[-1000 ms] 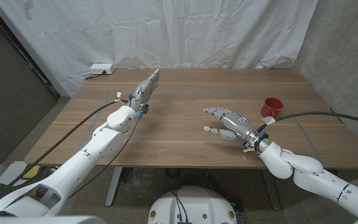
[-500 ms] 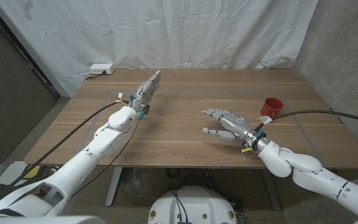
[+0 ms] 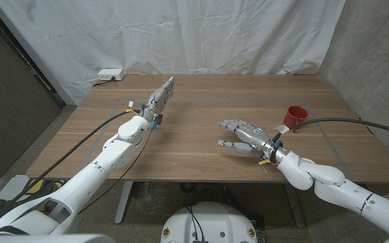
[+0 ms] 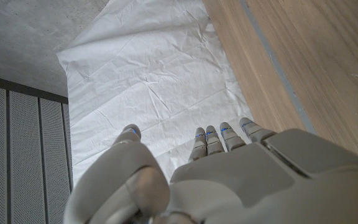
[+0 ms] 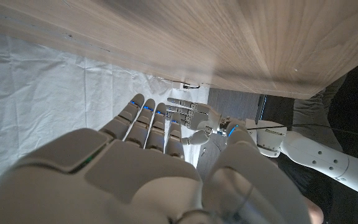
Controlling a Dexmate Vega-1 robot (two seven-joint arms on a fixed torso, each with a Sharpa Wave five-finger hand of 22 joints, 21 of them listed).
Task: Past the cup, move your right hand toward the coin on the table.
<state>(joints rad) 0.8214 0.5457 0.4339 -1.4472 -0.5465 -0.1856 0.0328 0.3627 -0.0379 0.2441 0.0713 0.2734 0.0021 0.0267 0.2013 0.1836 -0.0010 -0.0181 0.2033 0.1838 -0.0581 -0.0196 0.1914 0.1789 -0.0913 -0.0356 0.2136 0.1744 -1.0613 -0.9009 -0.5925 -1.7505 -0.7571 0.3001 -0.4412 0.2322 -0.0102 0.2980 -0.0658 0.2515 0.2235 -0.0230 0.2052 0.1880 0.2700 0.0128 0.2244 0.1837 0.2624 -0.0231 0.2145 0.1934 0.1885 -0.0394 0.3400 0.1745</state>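
Note:
A red cup (image 3: pixel 296 116) stands upright near the right edge of the wooden table (image 3: pixel 201 101). My right hand (image 3: pixel 240 136) hovers low over the table to the left of the cup, a hand's length from it, fingers spread and reaching toward the table's middle, holding nothing. I cannot make out a coin on the wood. My left hand (image 3: pixel 161 94) is raised over the back left of the table, fingers straight and pointing at the curtain, empty. The right wrist view shows my right hand (image 5: pixel 142 168) with my left hand (image 5: pixel 194 121) beyond it. The left wrist view shows my left hand (image 4: pixel 216 180).
A white power strip (image 3: pixel 109 74) lies at the table's back left corner. A white curtain (image 3: pixel 215 34) hangs behind the table. A small white tag (image 3: pixel 288 129) sits just in front of the cup. Thin tape lines mark the wood near both side edges.
My right hand has slid a little to the left, farther from the cup and toward the table's middle. The left hand and the cup have stayed put.

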